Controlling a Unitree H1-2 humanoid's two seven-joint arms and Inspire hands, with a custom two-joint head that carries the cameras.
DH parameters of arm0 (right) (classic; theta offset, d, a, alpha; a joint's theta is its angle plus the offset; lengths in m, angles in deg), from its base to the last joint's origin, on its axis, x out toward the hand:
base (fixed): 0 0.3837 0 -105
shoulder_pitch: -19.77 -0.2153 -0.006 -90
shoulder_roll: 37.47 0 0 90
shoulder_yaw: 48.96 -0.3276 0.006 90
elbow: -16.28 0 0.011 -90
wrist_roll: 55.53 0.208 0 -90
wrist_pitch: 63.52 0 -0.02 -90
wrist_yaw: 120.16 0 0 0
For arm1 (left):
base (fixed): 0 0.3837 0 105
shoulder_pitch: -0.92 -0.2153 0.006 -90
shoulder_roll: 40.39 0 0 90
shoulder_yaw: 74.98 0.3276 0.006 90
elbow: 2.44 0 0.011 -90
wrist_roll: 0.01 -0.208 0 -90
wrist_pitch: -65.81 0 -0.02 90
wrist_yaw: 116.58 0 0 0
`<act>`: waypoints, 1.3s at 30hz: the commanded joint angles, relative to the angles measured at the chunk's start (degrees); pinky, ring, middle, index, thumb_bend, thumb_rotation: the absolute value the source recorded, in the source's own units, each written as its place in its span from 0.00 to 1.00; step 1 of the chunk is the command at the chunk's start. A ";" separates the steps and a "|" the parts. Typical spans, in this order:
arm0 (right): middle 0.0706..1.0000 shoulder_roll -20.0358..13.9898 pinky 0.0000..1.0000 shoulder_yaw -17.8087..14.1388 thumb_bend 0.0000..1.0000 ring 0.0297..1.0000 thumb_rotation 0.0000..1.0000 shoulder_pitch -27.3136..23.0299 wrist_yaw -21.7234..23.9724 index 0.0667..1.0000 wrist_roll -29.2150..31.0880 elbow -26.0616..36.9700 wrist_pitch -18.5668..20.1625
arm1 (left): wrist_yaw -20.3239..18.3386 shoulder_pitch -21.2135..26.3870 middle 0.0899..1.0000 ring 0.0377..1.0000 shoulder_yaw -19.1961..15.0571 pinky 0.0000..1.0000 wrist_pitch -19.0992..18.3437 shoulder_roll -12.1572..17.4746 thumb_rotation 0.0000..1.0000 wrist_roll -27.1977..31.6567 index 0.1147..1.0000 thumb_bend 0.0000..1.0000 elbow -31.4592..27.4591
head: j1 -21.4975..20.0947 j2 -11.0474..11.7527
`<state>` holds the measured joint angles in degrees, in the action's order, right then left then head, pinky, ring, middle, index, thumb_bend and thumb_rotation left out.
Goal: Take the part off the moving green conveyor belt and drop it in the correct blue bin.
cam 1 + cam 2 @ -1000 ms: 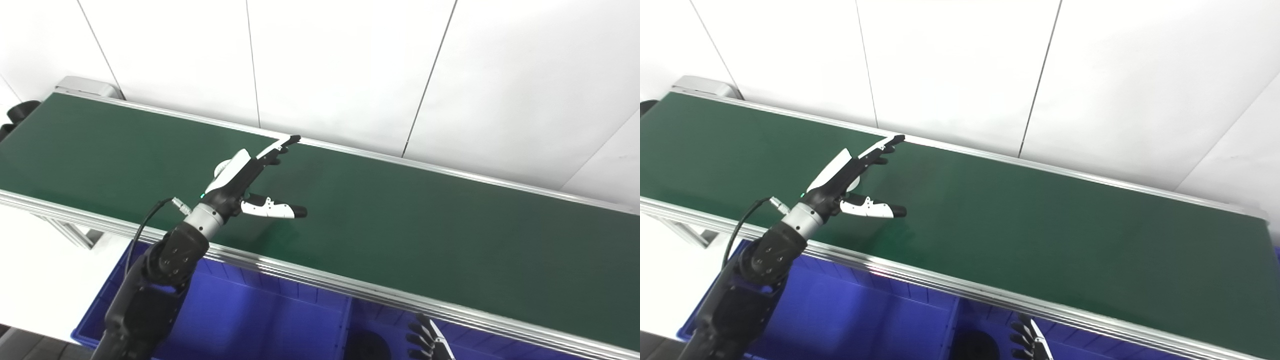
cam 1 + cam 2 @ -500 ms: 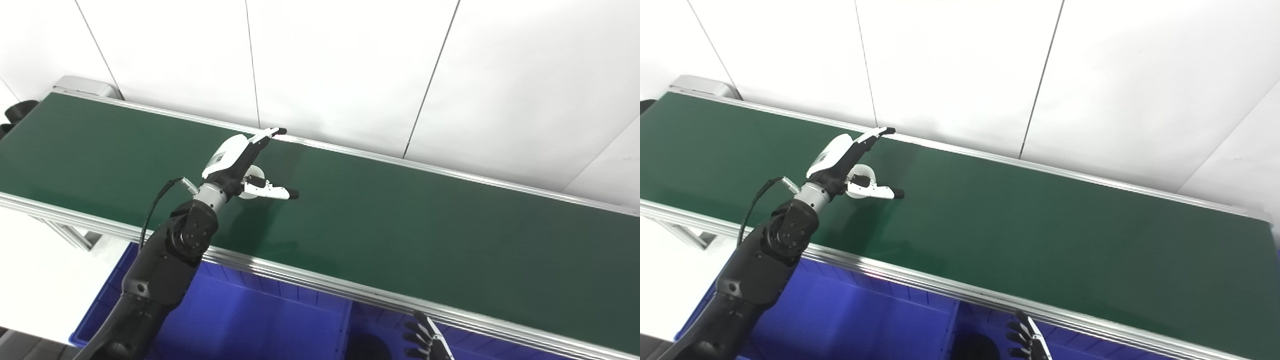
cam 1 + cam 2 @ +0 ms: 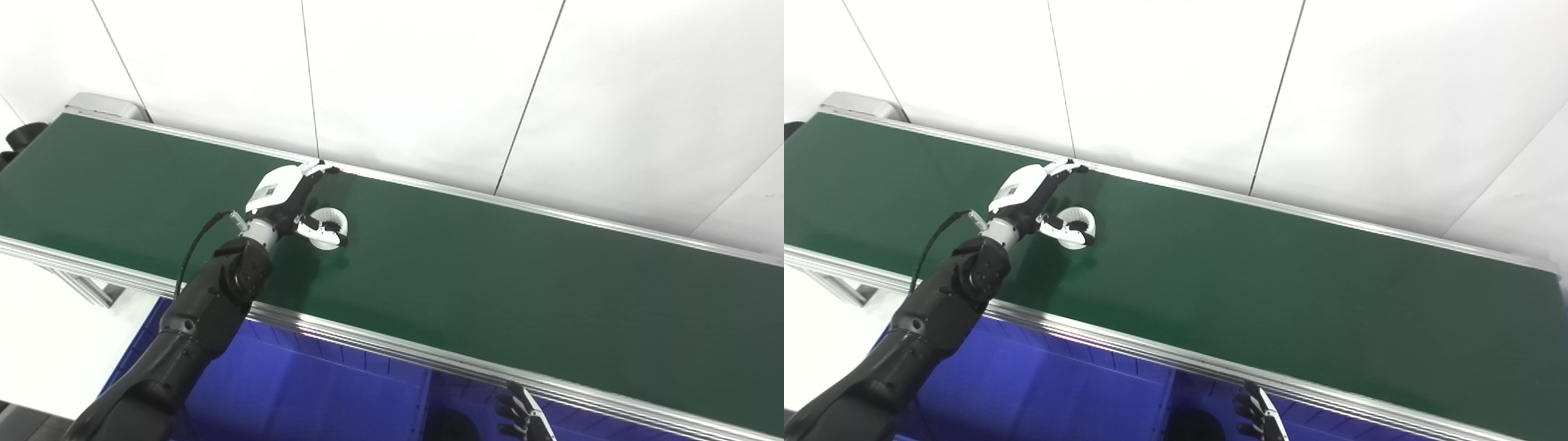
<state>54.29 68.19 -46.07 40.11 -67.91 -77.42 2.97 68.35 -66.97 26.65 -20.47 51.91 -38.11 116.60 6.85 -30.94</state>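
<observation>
A white ring-shaped part (image 3: 329, 227) lies on the green conveyor belt (image 3: 490, 282), also seen in the right eye view (image 3: 1079, 227). My left hand (image 3: 288, 199) reaches over the belt, open, its thumb held over the ring's near side and its fingers stretched toward the belt's far rail. It hovers above the ring but does not enclose it. My right hand (image 3: 520, 416) shows only its fingertips at the bottom edge, spread open below the belt over the blue bins (image 3: 318, 392).
The belt's near aluminium rail (image 3: 380, 343) runs between the belt and the bins. A divider (image 3: 422, 398) splits the bins. A dark round object (image 3: 450, 425) lies in the right bin. A white wall stands behind the belt.
My left hand has moved farther over the belt and dropped lower. The white ring has come out from behind the hand and now lies at its thumb.
</observation>
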 commanded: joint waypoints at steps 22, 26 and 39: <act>0.83 -0.02 0.72 0.58 0.86 0.77 0.45 0.98 -2.08 0.91 0.81 2.85 -3.41 | 0.39 1.00 0.47 0.41 4.46 0.47 5.61 -1.19 0.00 5.62 0.44 0.50 3.35 | -0.22 -1.00; 0.83 0.17 0.74 0.71 0.86 0.77 0.45 0.99 -2.51 0.91 0.70 2.91 -3.41 | 0.53 0.89 0.47 0.41 5.63 0.47 5.71 -0.07 0.00 4.66 0.44 0.50 2.19 | -0.33 -1.15; 0.83 0.70 0.70 1.28 0.87 0.78 0.45 2.38 -3.19 0.90 -0.05 4.68 -3.41 | 0.17 -11.04 0.46 0.40 -0.68 0.45 12.91 1.97 0.00 13.53 0.46 0.50 -20.16 | -3.98 -4.85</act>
<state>54.58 69.30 -44.48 37.76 -67.32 -75.05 2.97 68.65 -78.25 27.47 -10.23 52.30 -26.60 100.08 2.81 -35.86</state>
